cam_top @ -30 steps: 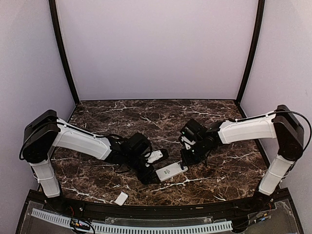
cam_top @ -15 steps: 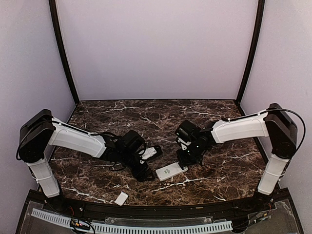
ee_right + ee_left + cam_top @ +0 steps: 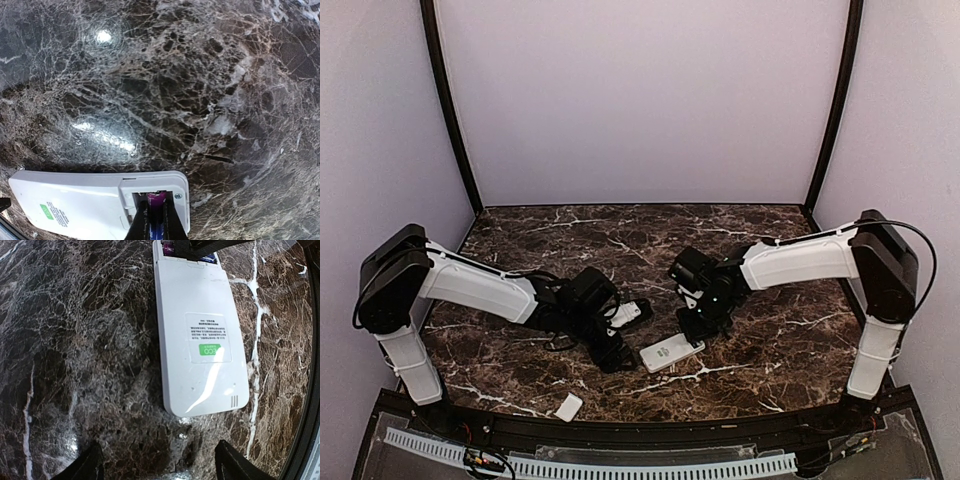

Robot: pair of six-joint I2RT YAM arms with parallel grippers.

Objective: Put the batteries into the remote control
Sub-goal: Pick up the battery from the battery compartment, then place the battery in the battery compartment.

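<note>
Two grippers of mine meet at the remote control (image 3: 670,352), which lies back-up on the marble table (image 3: 785,335), a little nearer the front edge than the middle. A printed label with a green patch shows on its white back, and the battery bay at one end is uncovered.

My right gripper (image 3: 155,224) stands over that bay. Its jaws are pinched almost together, with the bluish battery (image 3: 156,202) between them. The battery lies across the width of the bay and shows a purple end. I cannot tell whether it is fully seated.

My left gripper (image 3: 160,466) is low at the opposite end of the remote control, the end with a small grille of slots. Its jaws are spread wide and hold nothing. The fingertips sit either side of the handset's line, apart from it and not touching it.

The white cover plate (image 3: 568,406) lies by itself near the front edge of the table, well apart from the remote control and to my left of it.
</note>
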